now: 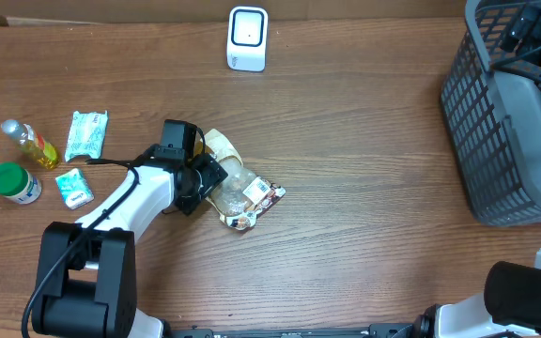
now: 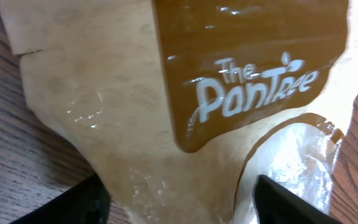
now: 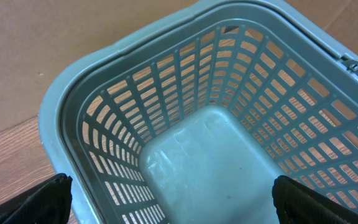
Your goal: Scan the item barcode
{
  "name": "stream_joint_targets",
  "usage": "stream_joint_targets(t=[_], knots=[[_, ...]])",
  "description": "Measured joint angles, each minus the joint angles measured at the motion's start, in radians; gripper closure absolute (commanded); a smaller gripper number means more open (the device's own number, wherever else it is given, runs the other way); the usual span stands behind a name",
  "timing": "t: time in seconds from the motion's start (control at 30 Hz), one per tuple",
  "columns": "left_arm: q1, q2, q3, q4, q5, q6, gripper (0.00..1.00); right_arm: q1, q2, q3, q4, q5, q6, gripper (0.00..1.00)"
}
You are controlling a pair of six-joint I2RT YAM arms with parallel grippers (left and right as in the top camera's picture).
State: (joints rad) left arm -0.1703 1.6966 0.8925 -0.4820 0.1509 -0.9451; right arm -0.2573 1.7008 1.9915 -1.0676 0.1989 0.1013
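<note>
Closest to us, one kraft pouch [image 2: 104, 112] is lying on the table [image 1: 364, 188], and our left gripper [image 2: 179, 190] is straddling it, jaws spread. Our right gripper [image 3: 171, 196] is hanging wide open over one basket [image 3: 135, 93]. We are counting one scanner [image 1: 247, 38] (white), two sachets, a larger sachet [image 1: 86, 134] and a smaller sachet [image 1: 74, 189], one bottle [image 1: 28, 143] and one jar [image 1: 15, 183].

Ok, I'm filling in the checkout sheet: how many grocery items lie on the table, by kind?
Pantree pouch: 1
green-and-white packets: 2
bottle of yellow liquid: 1
green-lidded jar: 1
Total: 5
</note>
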Motion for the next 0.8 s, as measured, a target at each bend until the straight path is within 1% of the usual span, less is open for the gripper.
stream_joint_targets(t=[0.07,0.23,0.33,0.4,0.5,0.63,0.73,0.8], knots=[[0.000,-0.002,-0.006,0.003,-0.004,0.001,0.33,0.000,0.000,0.000,0.000,0.000,0.000,0.00],[0.000,-0.004,-0.010,0.005,-0.006,0.001,0.33,0.000,0.000,0.000,0.000,0.000,0.000,0.00],[0.000,-0.004,-0.010,0.006,-0.005,0.001,0.30,0.000,0.000,0.000,0.000,0.000,0.000,0.00],[0.000,-0.005,-0.009,0.004,-0.003,0.013,0.30,0.000,0.000,0.000,0.000,0.000,0.000,0.00],[0.002,-0.002,0.004,-0.034,0.003,0.053,0.32,0.000,0.000,0.000,0.000,0.000,0.000,0.00],[0.010,0.014,0.045,-0.145,0.002,0.150,0.36,0.000,0.000,0.000,0.000,0.000,0.000,0.00],[0.011,0.026,0.090,-0.228,-0.032,0.224,0.39,0.000,0.000,0.000,0.000,0.000,0.000,0.00],[0.011,0.027,0.113,-0.257,-0.061,0.271,0.39,0.000,0.000,0.000,0.000,0.000,0.000,0.00]])
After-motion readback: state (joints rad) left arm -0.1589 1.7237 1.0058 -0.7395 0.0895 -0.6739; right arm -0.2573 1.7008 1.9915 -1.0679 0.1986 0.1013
